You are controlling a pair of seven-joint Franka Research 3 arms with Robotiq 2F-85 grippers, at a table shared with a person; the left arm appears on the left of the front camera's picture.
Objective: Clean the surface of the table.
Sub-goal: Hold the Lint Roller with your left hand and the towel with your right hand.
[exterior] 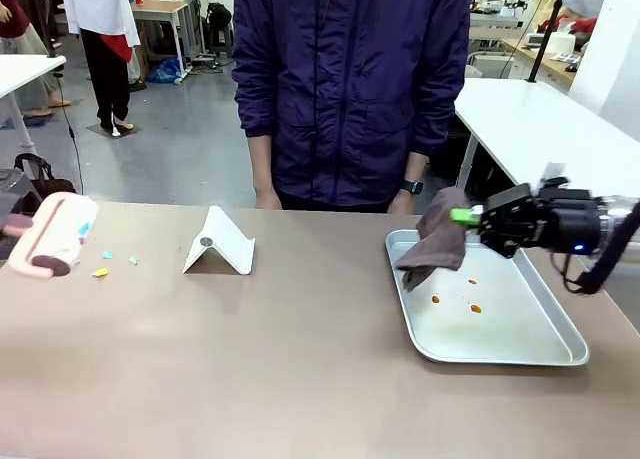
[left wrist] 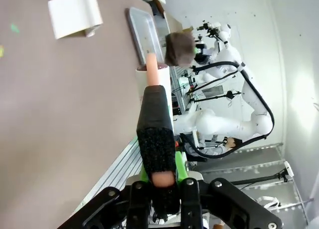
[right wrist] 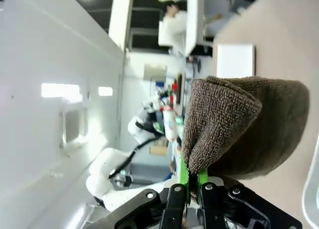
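Brownish-tan counter (exterior: 300,379) spreads from 6 o'clock to the person (exterior: 350,79) standing at 12. At 9 o'clock the left jaws are clamped tight on the pink handle of a lint roller (exterior: 60,234), just beside coloured scraps (exterior: 100,272). At 3 o'clock the right arm (exterior: 575,224) reaches in level, its jaws pointing toward 9 and pinched on a brown cloth (exterior: 435,241) that hangs over the silver tray's (exterior: 520,329) 10 o'clock corner.

Tan table (exterior: 300,379); brown cloth (exterior: 437,241); silver tray (exterior: 520,331); pink-white roller (exterior: 60,234).
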